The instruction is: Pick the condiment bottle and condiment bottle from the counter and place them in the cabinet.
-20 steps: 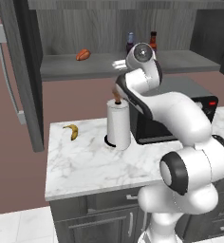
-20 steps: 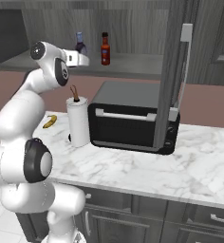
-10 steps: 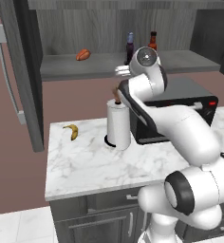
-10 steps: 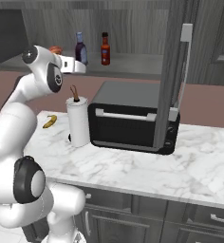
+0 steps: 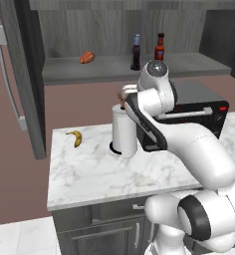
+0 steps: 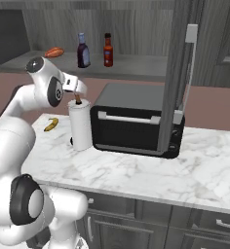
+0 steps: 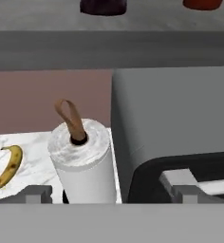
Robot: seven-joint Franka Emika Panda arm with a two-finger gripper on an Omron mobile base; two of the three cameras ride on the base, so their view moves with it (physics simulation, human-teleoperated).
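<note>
Both condiment bottles stand upright, side by side, on the open cabinet's shelf (image 5: 104, 68). The squat dark-purple bottle (image 5: 136, 52) (image 6: 82, 50) is on the left and the slim red bottle (image 5: 160, 47) (image 6: 107, 49) on the right. In the hand view just their bases show at the top edge: purple bottle (image 7: 103, 5), red bottle (image 7: 202, 4). My gripper (image 5: 126, 91) (image 6: 80, 88) (image 7: 109, 192) hangs open and empty below the shelf, just above the paper-towel roll. The cabinet door (image 5: 20, 74) (image 6: 179, 73) is swung open over the marble counter (image 5: 99, 172) (image 6: 161, 170).
A white paper-towel roll (image 5: 124, 130) (image 6: 81, 125) (image 7: 85, 163) stands directly under the hand. A black toaster oven (image 5: 189, 109) (image 6: 136, 121) (image 7: 180, 118) sits right beside it. A banana (image 5: 75, 137) (image 6: 51, 124) (image 7: 9, 166) lies on the counter. An orange-red food item (image 5: 87, 58) (image 6: 54, 51) rests on the shelf.
The hand has drawn back and down from the purple bottle on the shelf to just above the paper-towel roll. Both bottles stay put on the shelf.
</note>
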